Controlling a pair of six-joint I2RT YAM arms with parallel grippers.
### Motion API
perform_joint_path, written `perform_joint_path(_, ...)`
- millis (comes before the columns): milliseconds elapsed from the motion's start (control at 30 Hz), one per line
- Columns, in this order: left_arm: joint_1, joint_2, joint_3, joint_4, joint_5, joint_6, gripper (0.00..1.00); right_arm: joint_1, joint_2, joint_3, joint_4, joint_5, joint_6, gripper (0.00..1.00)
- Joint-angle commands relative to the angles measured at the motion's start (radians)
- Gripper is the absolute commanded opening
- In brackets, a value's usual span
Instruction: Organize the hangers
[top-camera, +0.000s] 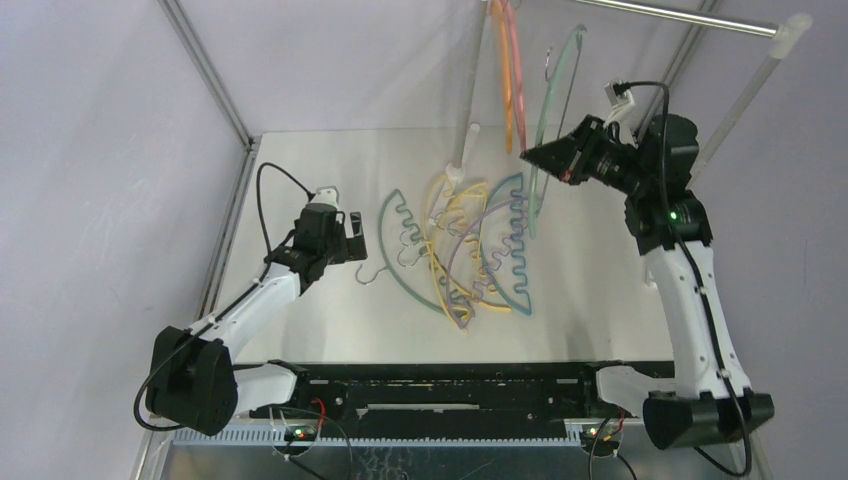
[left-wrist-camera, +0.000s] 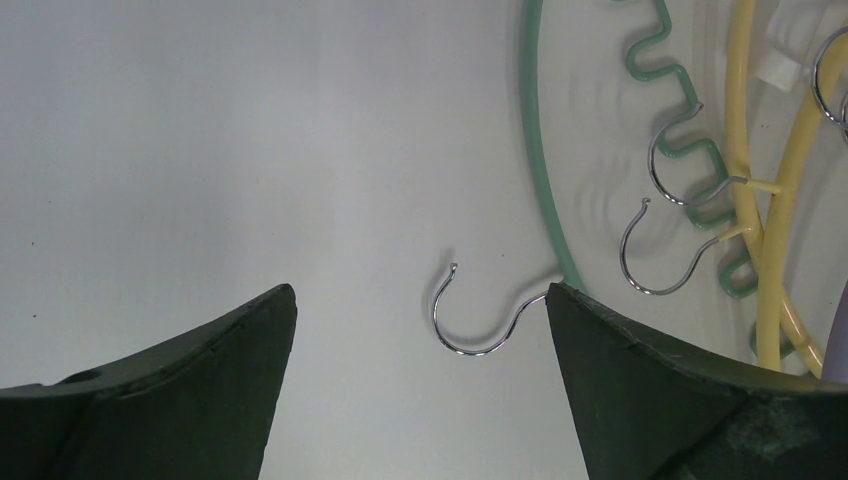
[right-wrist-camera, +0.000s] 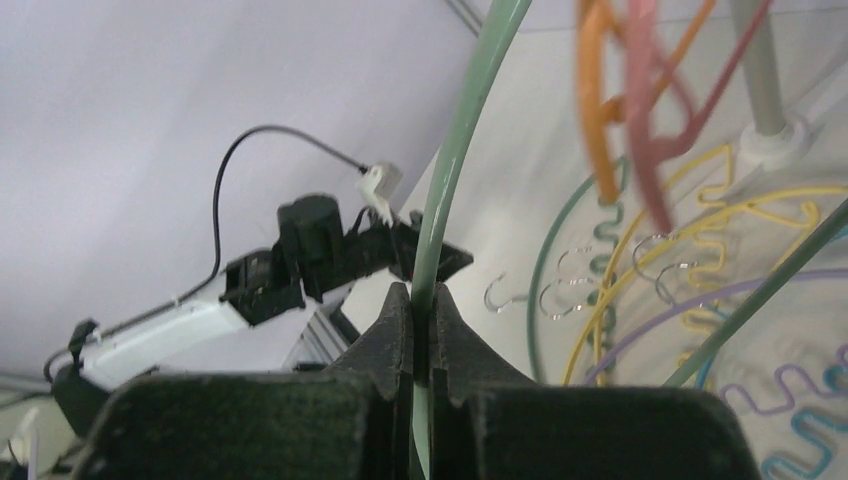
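Note:
My right gripper (top-camera: 530, 155) is shut on a pale green hanger (top-camera: 555, 95) and holds it upright in the air near the rack; in the right wrist view the jaws (right-wrist-camera: 420, 300) pinch its thin arc (right-wrist-camera: 455, 150). An orange hanger (top-camera: 503, 70) and a pink hanger (top-camera: 517, 60) hang from the rack. A pile of hangers lies on the table: teal (top-camera: 392, 250), yellow (top-camera: 445, 240), pale purple (top-camera: 470, 255), blue (top-camera: 515, 270). My left gripper (top-camera: 352, 235) is open and empty just left of the pile, with the teal hanger's metal hook (left-wrist-camera: 475, 320) on the table below its fingers.
A metal rack bar (top-camera: 680, 15) runs across the top right on a white pole (top-camera: 740, 95). A second white pole (top-camera: 470, 100) stands on a base behind the pile. A grey frame strut runs along the table's left edge.

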Motion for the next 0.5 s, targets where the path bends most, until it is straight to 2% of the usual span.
perform_joint_path(0, 0.005, -0.006, 0.058, 0.015, -0.001, 0.027, 0.99, -0.046, 0.110, 0.058, 0.275, -0.029, 0.128, 0.00)
perform_joint_path(233, 0.005, -0.015, 0.047, 0.018, -0.009, 0.027, 0.99, -0.065, 0.284, 0.182, 0.442, -0.053, 0.230, 0.00)
perform_joint_path(467, 0.006, -0.034, 0.013, 0.019, -0.024, 0.029, 0.99, -0.079, 0.364, 0.310, 0.447, -0.083, 0.250, 0.00)
